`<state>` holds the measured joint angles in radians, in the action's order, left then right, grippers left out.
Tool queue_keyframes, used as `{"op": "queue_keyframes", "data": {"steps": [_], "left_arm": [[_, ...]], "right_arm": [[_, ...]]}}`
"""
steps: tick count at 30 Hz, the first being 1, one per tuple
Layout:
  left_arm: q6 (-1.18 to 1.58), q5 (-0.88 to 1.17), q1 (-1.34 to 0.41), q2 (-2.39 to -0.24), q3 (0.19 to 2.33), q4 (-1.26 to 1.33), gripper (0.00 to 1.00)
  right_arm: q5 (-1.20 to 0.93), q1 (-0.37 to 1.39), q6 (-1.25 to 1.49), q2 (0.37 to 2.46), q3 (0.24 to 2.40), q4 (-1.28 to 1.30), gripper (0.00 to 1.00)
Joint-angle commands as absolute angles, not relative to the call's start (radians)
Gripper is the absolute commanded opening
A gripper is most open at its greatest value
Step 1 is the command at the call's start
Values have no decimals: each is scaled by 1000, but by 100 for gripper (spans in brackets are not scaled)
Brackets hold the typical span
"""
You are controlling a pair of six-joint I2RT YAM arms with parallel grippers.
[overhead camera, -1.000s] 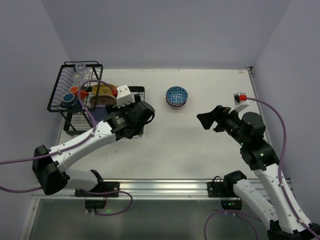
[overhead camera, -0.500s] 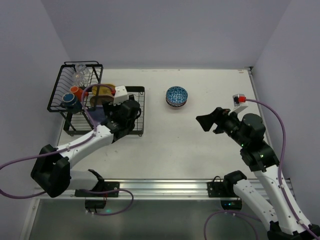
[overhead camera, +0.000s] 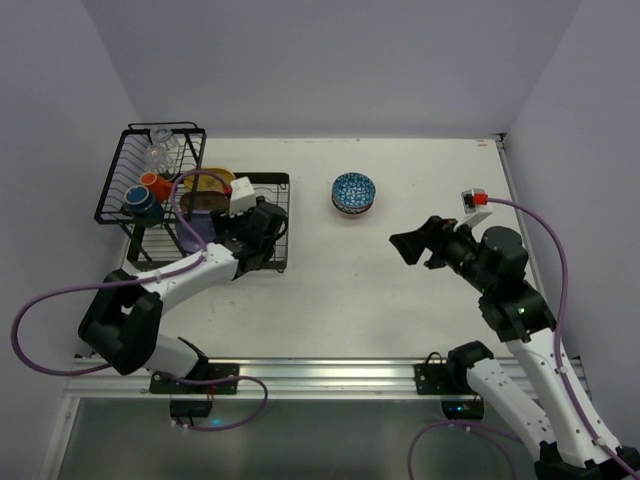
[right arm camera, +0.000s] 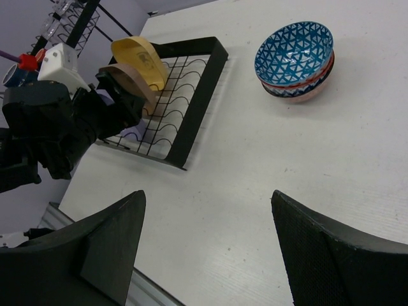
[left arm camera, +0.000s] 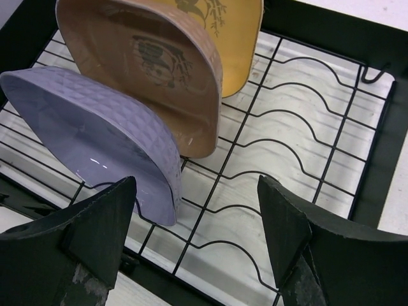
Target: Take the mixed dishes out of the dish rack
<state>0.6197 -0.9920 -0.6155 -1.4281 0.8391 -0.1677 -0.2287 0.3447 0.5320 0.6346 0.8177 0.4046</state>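
The left pincer (left arm camera: 197, 213) has sunk lower over the rack (left arm camera: 333, 33) in the last second, and its arm has folded closer in. It hangs low above the slotted tray, jaws spread wide, holding nothing. Just ahead of its left finger stands the lavender plate (left arm camera: 95, 137), on edge in the dividers. The tan plate (left arm camera: 150, 70) is right behind that, then the yellow plate (left arm camera: 239, 38). Ahead of its right finger are bare dividers. Further to its left the raised basket holds an orange mug (overhead camera: 150, 181), a dark mug (overhead camera: 138, 202) and a glass (overhead camera: 158, 153). The right pincer (right arm camera: 204, 226) hovers over the table, wide open and empty, with stacked bowls (right arm camera: 295, 60) ahead to its right
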Motion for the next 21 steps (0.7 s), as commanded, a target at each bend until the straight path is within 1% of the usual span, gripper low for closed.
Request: {"op": "queue_keyframes", "data": {"steps": [1, 7, 8, 13, 14, 19, 20, 21], "left_arm": [[681, -1042, -594, -1443, 828, -134, 80], [650, -1023, -561, -1456, 807, -52, 72], [650, -1023, -557, -1454, 799, -37, 68], [637, -1025, -545, -1437, 778, 23, 59], [632, -1023, -540, -1436, 769, 40, 56], [632, -1029, -534, -1425, 750, 61, 45], [637, -1031, -532, -1421, 741, 70, 40], [635, -1034, -532, -1410, 736, 78, 38]], "right_arm": [[-259, 342, 534, 643, 810, 390, 82], [-261, 342, 525, 643, 810, 396, 82], [-262, 342, 525, 643, 808, 396, 81], [-261, 342, 520, 638, 802, 400, 82], [-262, 342, 519, 637, 804, 400, 82], [-262, 342, 517, 632, 798, 400, 82], [-262, 342, 517, 632, 796, 402, 82], [-262, 342, 514, 632, 798, 403, 82]]}}
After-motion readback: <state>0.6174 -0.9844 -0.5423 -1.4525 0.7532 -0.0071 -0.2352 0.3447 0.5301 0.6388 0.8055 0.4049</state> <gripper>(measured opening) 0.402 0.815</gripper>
